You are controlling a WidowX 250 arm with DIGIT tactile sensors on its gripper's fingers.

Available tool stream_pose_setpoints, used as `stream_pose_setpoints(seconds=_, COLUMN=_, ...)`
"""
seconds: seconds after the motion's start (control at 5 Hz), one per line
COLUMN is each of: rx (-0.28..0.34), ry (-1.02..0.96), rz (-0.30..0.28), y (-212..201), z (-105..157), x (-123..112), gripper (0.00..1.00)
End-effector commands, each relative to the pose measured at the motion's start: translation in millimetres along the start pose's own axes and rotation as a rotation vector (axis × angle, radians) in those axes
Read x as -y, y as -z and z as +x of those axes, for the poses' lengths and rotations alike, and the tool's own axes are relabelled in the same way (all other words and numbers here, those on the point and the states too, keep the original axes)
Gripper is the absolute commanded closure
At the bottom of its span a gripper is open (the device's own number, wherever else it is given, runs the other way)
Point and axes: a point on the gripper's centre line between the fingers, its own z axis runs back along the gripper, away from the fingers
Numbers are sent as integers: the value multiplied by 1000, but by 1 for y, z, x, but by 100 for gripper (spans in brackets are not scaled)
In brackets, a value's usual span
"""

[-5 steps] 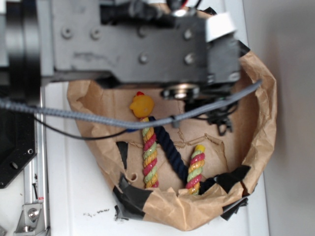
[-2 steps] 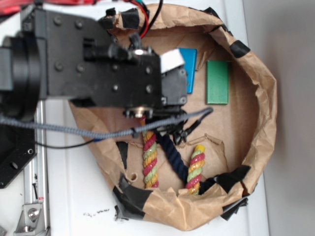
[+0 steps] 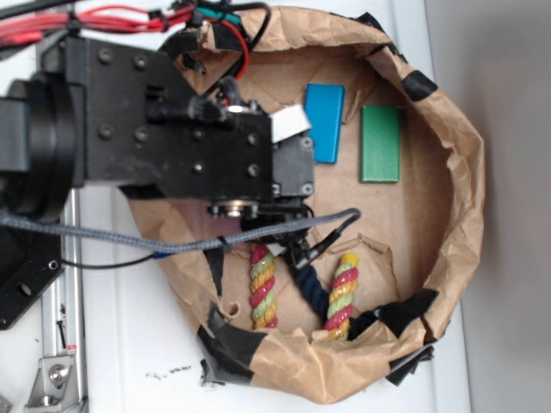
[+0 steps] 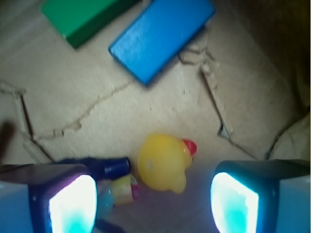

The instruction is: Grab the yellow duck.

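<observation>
In the wrist view the yellow duck (image 4: 164, 162), round with a red tuft, lies on the cardboard floor just ahead of my gripper (image 4: 153, 206). The two fingers (image 4: 73, 204) stand wide apart on either side of it, open, touching nothing. A twisted rope (image 4: 121, 190) starts beside the left finger, next to a dark blue rope end (image 4: 109, 167). In the exterior view the arm's black body covers the duck; only the striped rope (image 3: 262, 288) shows below it.
A blue block (image 3: 324, 120) and a green block (image 3: 380, 143) lie further back in the brown paper basket (image 3: 461, 198). A second striped rope end (image 3: 342, 295) and a dark blue rope (image 3: 308, 288) lie near the front wall. Grey cable (image 3: 172, 243) crosses the basket.
The arm has swung left and to the front over the duck, hiding it in the exterior view and uncovering the blue and green blocks.
</observation>
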Motion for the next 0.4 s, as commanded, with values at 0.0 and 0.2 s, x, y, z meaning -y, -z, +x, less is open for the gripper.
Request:
stream_pose_setpoints(seconds=0.0, rx=37, ry=-83, rz=-3, y=2, z=-1, x=-23, gripper=0)
stream_pose_setpoints(seconds=0.2, rx=-18, ry=-333, rz=13, y=10, z=8, x=-37, gripper=0)
